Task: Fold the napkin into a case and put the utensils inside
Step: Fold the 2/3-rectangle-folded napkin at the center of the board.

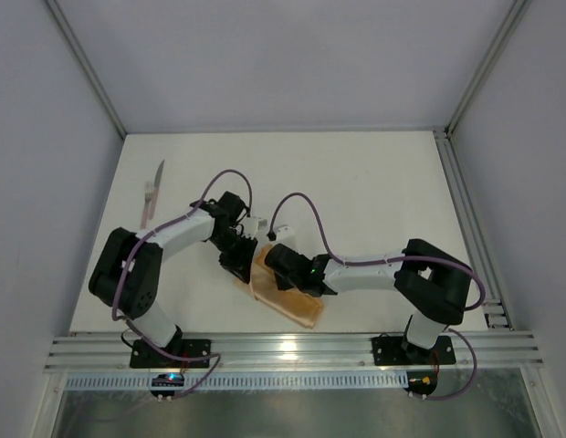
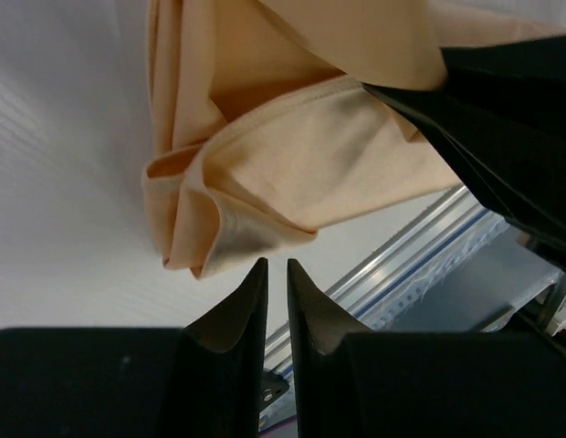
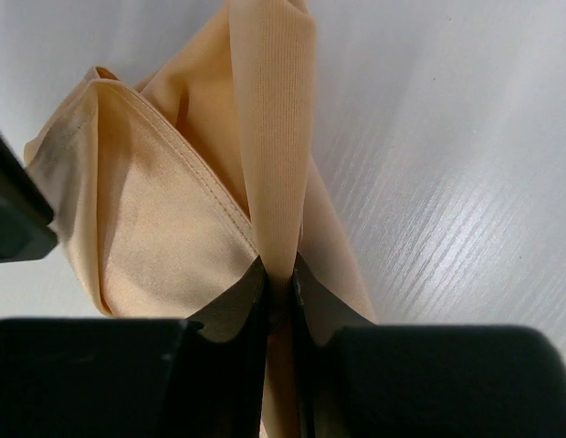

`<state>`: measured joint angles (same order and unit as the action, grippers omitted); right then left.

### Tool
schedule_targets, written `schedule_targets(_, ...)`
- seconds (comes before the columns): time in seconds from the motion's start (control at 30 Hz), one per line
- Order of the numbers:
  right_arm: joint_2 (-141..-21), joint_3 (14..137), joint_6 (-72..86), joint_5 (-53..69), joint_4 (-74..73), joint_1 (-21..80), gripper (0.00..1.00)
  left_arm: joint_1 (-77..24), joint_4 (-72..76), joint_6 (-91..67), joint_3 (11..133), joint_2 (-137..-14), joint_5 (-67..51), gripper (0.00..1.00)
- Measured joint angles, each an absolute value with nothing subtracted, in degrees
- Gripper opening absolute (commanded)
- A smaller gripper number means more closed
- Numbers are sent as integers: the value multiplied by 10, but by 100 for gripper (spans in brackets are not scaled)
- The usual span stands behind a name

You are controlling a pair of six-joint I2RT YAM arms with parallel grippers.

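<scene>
The peach-orange napkin [image 1: 301, 308] lies bunched and partly folded near the table's front, between the two arms. My right gripper [image 3: 280, 274] is shut on an upright fold of the napkin [image 3: 173, 210], which rises taut from its jaws. My left gripper [image 2: 277, 265] is shut down to a thin slit with nothing in it, its tips just short of a crumpled corner of the napkin [image 2: 292, 155]. In the top view the left gripper [image 1: 237, 263] and the right gripper [image 1: 276, 259] sit close together at the cloth's left end. One of the utensils, a knife [image 1: 153, 193], lies at the far left of the table.
A silver rail [image 1: 292, 349] runs along the front edge just beyond the napkin. Grey walls close in the left side, the right side and the back. The right arm's black body [image 2: 511, 137] fills the upper right of the left wrist view.
</scene>
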<state>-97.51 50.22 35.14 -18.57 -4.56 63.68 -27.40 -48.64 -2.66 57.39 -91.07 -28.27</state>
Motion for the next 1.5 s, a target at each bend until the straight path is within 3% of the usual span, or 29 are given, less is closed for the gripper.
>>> schedule_targets(0.4, -976, 507, 363, -190, -52, 637, 17, -276, -414, -101, 573, -991, -234, 13)
schedule_targets(0.77, -989, 548, 329, -230, -133, 640, 33, -273, -355, -139, 573, -1000, -241, 11)
schedule_targets(1.5, -1036, 651, 256, -264, -226, 736, 41, -244, -308, -176, 583, -1028, -292, 11)
